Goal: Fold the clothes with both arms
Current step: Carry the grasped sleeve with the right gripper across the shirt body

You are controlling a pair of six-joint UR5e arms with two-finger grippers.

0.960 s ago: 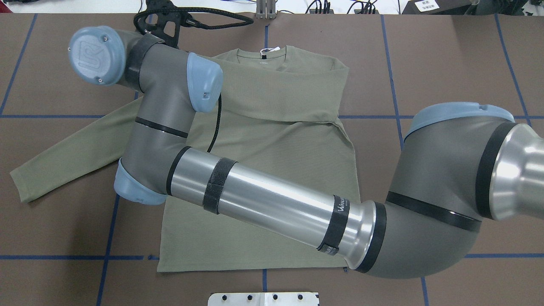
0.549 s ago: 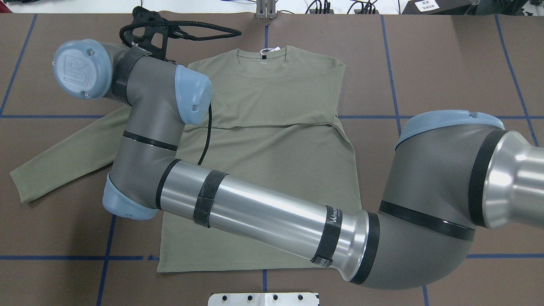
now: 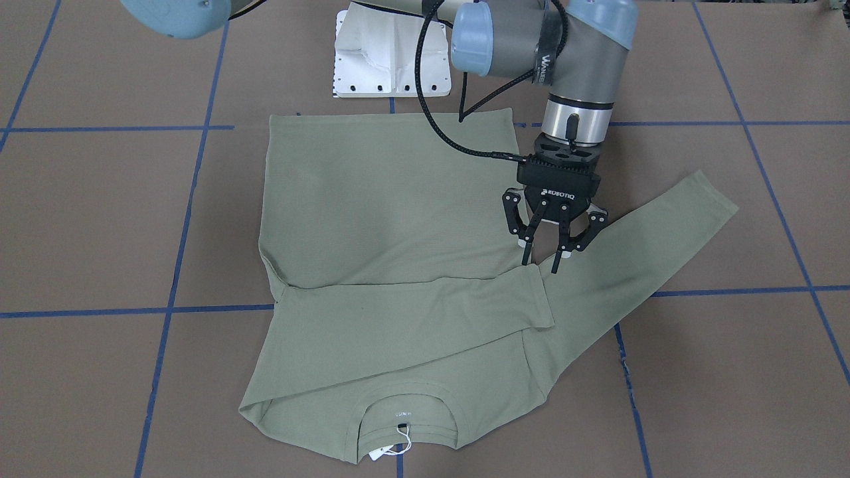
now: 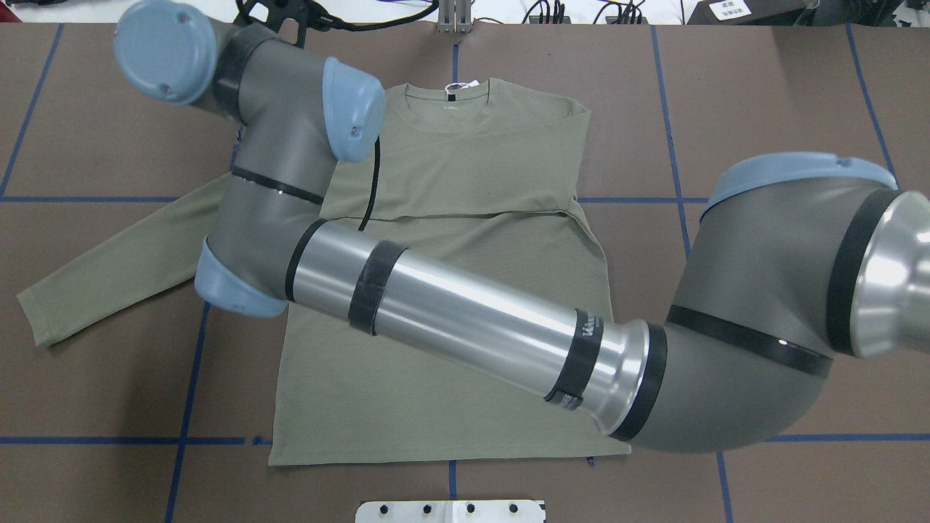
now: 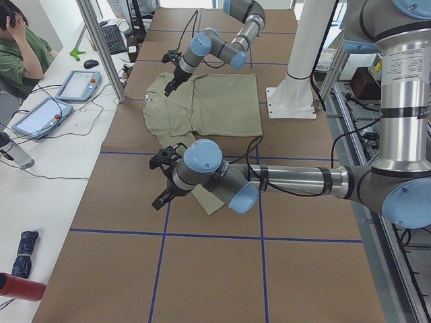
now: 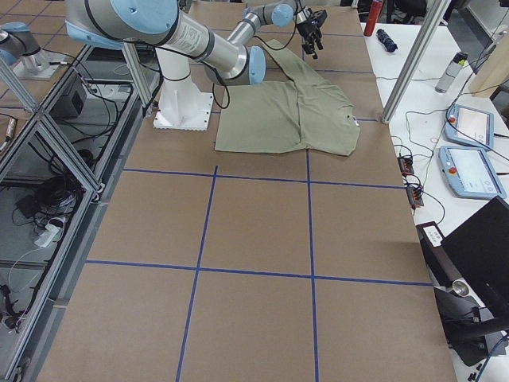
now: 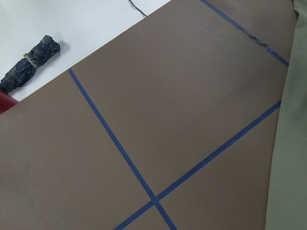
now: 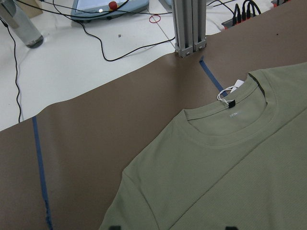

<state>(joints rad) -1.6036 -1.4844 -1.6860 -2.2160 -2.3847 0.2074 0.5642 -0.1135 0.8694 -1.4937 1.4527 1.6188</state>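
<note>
Green shirt (image 3: pixel 385 199) lies flat in the middle of the surface (image 3: pixel 99 219), collar toward the edge opposite the robot. One sleeve (image 3: pixel 412 312) is folded across the chest. The other sleeve (image 3: pixel 651 239) stretches toward the surface's left end. The right gripper (image 3: pixel 542 264) crosses over and hovers well above the folded cuff (image 3: pixel 539 299), fingers (image 3: pixel 528 247) apart and empty, likely lifted clear so the fold isn't dragged. The left gripper (image 5: pixel 163 182) hangs near the outstretched sleeve's end, probably to take it next. Its fingers are open.

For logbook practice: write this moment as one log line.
shirt: one sleeve folded, other flat | right gripper: open, over flat sleeve's base | left gripper: open
</note>
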